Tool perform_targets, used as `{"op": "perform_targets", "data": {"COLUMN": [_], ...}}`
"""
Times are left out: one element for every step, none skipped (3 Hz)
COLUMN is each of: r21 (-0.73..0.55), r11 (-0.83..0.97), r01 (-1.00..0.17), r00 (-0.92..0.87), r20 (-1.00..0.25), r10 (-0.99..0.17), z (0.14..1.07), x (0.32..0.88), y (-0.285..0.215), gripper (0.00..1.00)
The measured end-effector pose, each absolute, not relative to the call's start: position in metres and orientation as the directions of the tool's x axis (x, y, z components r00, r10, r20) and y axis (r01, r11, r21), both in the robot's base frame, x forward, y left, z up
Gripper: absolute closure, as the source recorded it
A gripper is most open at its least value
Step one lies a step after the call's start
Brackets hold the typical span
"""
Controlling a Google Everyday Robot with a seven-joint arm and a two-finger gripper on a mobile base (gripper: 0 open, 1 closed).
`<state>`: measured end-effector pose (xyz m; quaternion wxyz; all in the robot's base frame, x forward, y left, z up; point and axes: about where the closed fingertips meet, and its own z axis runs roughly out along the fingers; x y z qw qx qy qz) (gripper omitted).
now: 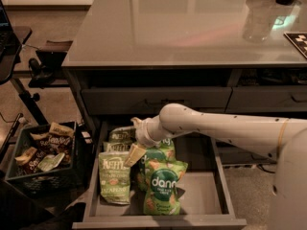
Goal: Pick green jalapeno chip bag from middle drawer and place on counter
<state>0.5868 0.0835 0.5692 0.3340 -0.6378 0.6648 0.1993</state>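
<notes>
Cam view: I see the arm [225,128] stretched in from 3 o'clock. The gripper [136,147] is low over the open middle drawer [204,195], at 1 o'clock of the green jalapeno chip bag [115,177]. The gripper is wide open, and has hold of nothing. The bag stands on the drawer's L side, w/ a dang bag [163,189] at its 3 o'clock. Desk [182,28] at 12. Snack crate [45,159] at 9, outside the drawer.
</notes>
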Motion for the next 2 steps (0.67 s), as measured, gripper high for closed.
{"op": "perform_targets", "data": {"r21": [-0.134,-0.105], "r11": [0.079,0.07], "r01": [-0.988,-0.992], "r00": [0.033,0.014], "r20": [-0.675,-0.64], "r10": [-0.737,-0.768], "z": [0.551,0.529], "x": [0.593,0.595], "y": [0.099,0.11], "gripper": [0.0,0.0]}}
